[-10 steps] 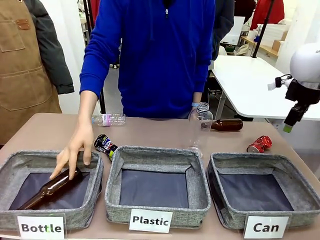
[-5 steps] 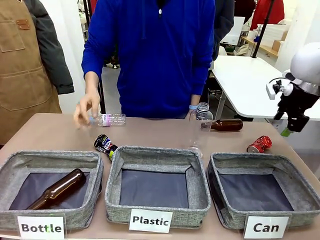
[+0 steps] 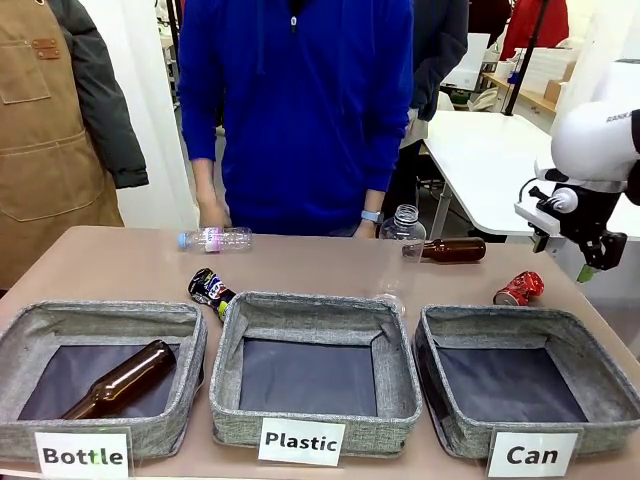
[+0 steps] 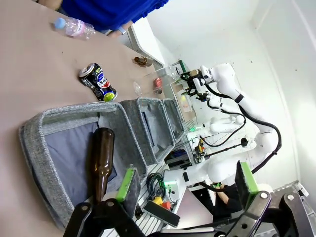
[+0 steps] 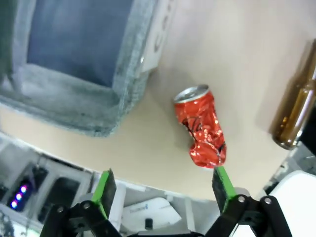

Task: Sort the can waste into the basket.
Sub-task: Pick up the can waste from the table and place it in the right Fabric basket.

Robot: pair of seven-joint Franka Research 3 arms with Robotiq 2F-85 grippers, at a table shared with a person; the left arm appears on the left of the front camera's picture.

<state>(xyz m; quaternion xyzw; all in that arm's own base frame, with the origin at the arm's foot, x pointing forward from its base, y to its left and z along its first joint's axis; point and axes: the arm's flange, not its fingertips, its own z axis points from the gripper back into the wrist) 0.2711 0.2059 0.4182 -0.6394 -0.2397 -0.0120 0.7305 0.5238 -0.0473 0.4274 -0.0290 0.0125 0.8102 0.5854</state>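
Cans both lie on table [image 3: 100, 265], outside the baskets. Red can [image 3: 518, 288] is on its side at 1 o'clock of Can basket [image 3: 497, 318], just past its far rim; can't tell if they touch. Dark can [image 3: 211, 289] is on its side at 11 o'clock of Plastic basket [image 3: 305, 303], by its far corner, next to Bottle basket [image 3: 100, 314]. The three baskets sit in a row along the near edge, with Can basket at 5 o'clock of the front view.

Right gripper [image 3: 590, 266] hangs in the air at 2 o'clock of red can, above it and apart, fingers pointing down. In the right wrist view its jaws are wide with nothing between the green pads [image 5: 105, 190]. There, red can sits at 1 o'clock beyond the fingertips, silver end toward 11 o'clock, and a Can basket corner is at 10 o'clock.

Left gripper [image 4: 186, 180] is also wide, holding nothing and well clear of the table. From its wrist view, Bottle basket is at 9 o'clock and dark can at 11 o'clock.

Brown bottle [image 3: 120, 378] lies slanted on the Bottle basket floor. Second brown bottle [image 3: 452, 249] lies flat at 11 o'clock of red can. Upright clear bottle [image 3: 401, 228] stands at 1 o'clock of Plastic basket. Flat clear bottle [image 3: 216, 239] lies at 12 o'clock of dark can. Person's hand [image 3: 212, 214] is just behind it; contact unclear.
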